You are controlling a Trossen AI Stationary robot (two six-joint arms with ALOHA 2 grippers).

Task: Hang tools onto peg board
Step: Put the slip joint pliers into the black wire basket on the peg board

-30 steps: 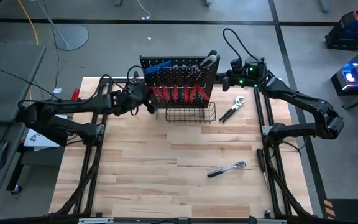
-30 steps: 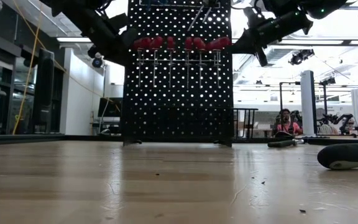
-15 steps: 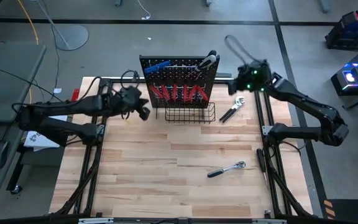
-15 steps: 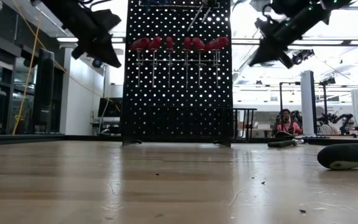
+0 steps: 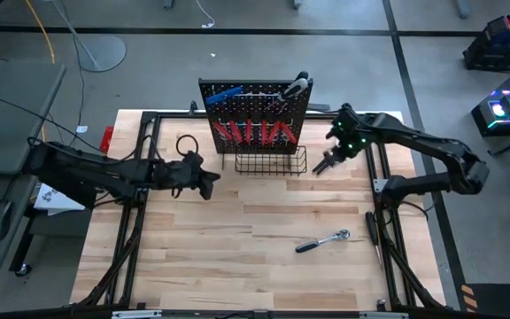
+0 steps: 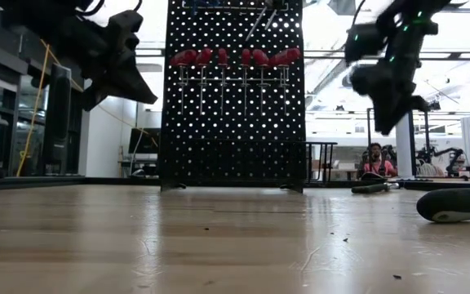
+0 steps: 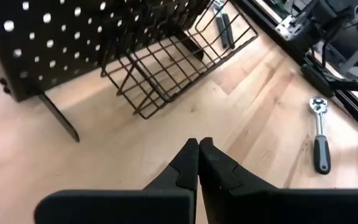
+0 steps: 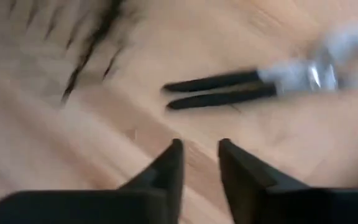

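The peg board stands upright at the table's far middle, with a wire basket at its foot. Red-handled screwdrivers, a blue T-handle key and a black-handled screwdriver hang on it. A pair of pliers with a silver head and two black handles lies right of the basket. My right gripper hovers over it, pointing down, slightly open and empty. A chrome ratchet lies near the table's middle right. My left gripper is shut and empty, left of the basket and above the table.
Black frame rails run along the table's left and right sides. Bare wood lies in front of the basket and across the near half. In the low view a person sits in the room beyond the table.
My left gripper has drawn away from the peg board's left side toward the near edge, sinking and rolling. My right gripper has left the board's upper right corner, moved right and nearer, and tipped steeply down over the pliers.
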